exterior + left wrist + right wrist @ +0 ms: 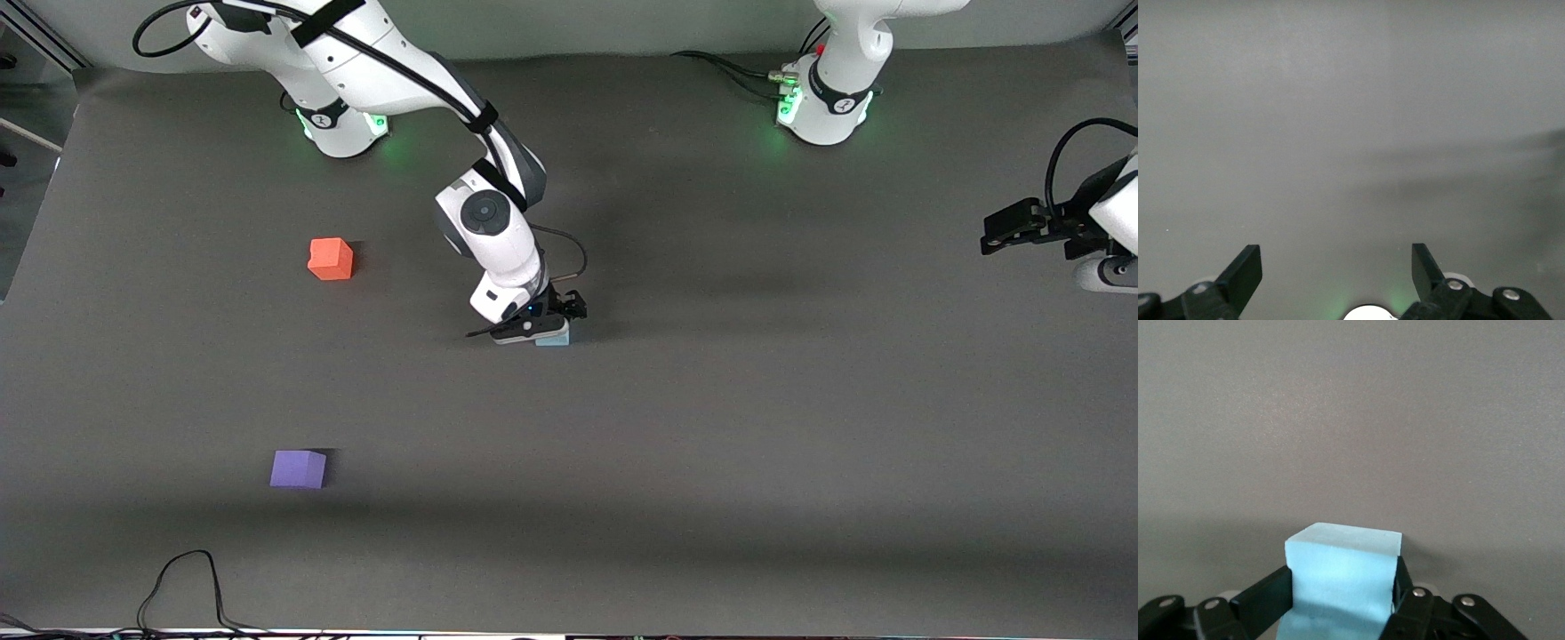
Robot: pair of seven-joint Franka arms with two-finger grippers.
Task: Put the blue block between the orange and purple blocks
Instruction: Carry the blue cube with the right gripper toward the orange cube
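The light blue block (555,337) sits on the dark mat near the table's middle. My right gripper (544,325) is down at it, and in the right wrist view (1341,580) its two black fingers press against both sides of the blue block (1341,567). The orange block (330,259) lies toward the right arm's end, farther from the front camera. The purple block (298,468) lies toward the same end, nearer to the front camera. My left gripper (1022,227) waits at the left arm's end of the table, open and empty (1337,257).
A black cable (187,587) loops on the mat at the edge nearest the front camera, close to the purple block. Both arm bases (342,129) (822,111) stand along the edge farthest from the front camera.
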